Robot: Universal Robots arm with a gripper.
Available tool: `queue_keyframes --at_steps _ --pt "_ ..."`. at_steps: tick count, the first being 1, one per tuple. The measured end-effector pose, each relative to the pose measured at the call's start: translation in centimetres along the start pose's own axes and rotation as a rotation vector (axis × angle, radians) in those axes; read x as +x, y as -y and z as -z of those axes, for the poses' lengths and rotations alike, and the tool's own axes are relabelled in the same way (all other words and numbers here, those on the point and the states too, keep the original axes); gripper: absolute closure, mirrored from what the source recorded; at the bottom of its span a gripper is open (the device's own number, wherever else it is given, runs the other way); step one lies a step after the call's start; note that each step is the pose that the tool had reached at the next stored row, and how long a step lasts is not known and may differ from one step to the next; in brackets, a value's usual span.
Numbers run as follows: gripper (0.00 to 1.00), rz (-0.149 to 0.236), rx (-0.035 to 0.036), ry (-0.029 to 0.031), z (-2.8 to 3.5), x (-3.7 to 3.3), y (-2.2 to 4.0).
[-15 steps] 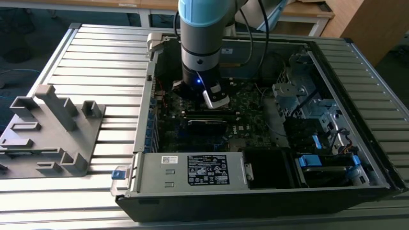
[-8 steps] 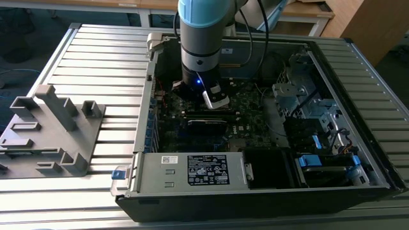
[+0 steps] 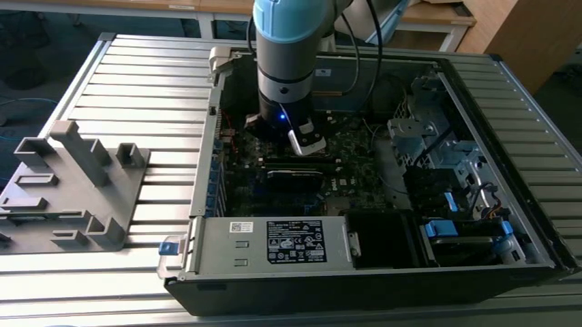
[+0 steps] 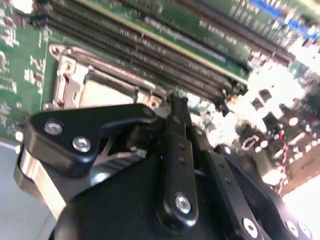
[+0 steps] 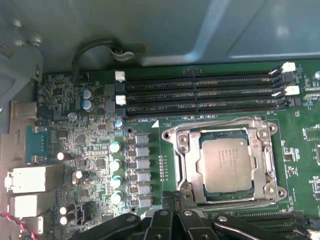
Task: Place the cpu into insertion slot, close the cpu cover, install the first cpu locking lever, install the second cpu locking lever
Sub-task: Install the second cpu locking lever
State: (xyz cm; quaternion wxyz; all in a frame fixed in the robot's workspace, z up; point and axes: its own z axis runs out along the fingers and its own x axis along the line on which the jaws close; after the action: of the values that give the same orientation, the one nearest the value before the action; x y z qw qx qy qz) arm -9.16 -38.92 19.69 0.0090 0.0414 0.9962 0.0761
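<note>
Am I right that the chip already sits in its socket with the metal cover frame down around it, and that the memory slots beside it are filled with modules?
Not quite: in the first wrist view the memory slots are empty. The chip does sit in the socket with the cover frame down around it.

The cpu (image 5: 223,165) has a dull grey top inside a silvery cover (image 5: 182,165). The motherboard (image 5: 75,145) is dark green, with black memory slots (image 5: 200,92) tipped by white clips (image 5: 288,66). The arm (image 3: 287,41) is light blue over grey. The gripper (image 4: 172,107) is black. The tabletop (image 3: 136,75) is ribbed grey.
</note>
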Motion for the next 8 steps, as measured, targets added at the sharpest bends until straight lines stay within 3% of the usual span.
queue_keyframes --at_steps 8 --pt "0.90 0.000 -0.0051 -0.0007 0.01 0.03 0.14"
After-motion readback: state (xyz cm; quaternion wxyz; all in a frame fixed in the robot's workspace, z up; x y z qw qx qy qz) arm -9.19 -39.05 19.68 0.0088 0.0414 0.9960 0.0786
